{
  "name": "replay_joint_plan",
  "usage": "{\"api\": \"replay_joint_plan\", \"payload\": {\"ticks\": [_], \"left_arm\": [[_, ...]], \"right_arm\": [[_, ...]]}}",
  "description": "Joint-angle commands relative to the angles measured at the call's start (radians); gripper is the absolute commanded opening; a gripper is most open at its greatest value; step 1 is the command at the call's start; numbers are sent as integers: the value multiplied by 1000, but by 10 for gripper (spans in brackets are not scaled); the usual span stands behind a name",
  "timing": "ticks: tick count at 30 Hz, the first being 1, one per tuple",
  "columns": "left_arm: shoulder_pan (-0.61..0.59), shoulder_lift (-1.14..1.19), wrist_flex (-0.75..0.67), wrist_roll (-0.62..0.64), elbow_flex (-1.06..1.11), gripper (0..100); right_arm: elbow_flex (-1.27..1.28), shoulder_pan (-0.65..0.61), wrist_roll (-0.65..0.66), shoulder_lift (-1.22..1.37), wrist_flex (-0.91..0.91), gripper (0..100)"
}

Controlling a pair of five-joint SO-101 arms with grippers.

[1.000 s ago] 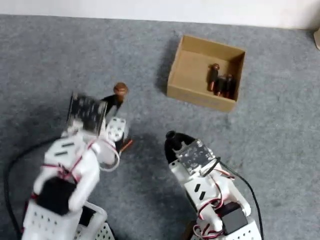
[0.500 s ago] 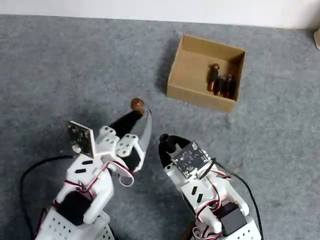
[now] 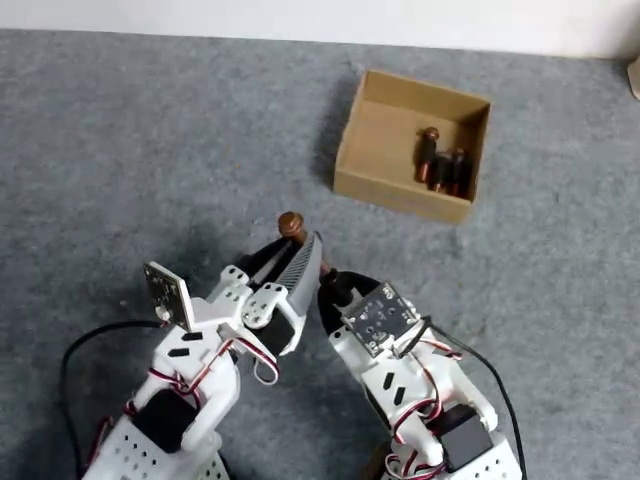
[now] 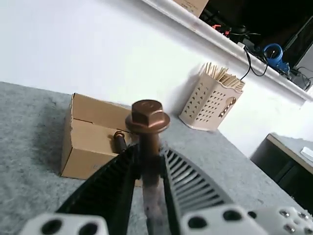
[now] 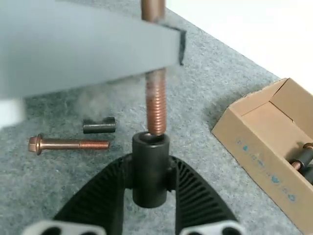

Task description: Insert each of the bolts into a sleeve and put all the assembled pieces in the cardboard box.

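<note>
Grey carpet, white wall, perforated holder of sticks

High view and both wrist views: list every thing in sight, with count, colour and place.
Carpet: one, grey, covers the table.
Cardboard box: one, brown, open, ahead of the arms.
Assembled pieces: two or three, count unclear, black sleeves on copper bolts, inside the box.
Held bolt: one, copper, head up, in the left tool.
Held sleeve: one, black, upright in the right tool, the bolt's tip at its mouth.
Loose bolt: one, copper, lying on the carpet.
Loose sleeve: one, black, lying near the loose bolt, apart from it.
Stick holder: one, cream, perforated, by the wall beyond the box.
Left tool: black fingers, shut on the held bolt.
Right tool: black fingers, shut on the held sleeve.
</note>
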Motion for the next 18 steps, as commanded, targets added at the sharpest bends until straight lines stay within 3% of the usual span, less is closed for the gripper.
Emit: {"api": "replay_joint_plan", "payload": {"ticks": [1,11,18], "left_arm": [[19,-13,-43,8,5,6],[21,-15,-37,23,4,6],[71,-16,87,78,-36,6]], "right_arm": [[-41,-10,-9,-8,-30,5],[-39,-8,-5,-8,-33,5],[-41,-1,-3,-8,-33,5]]}}
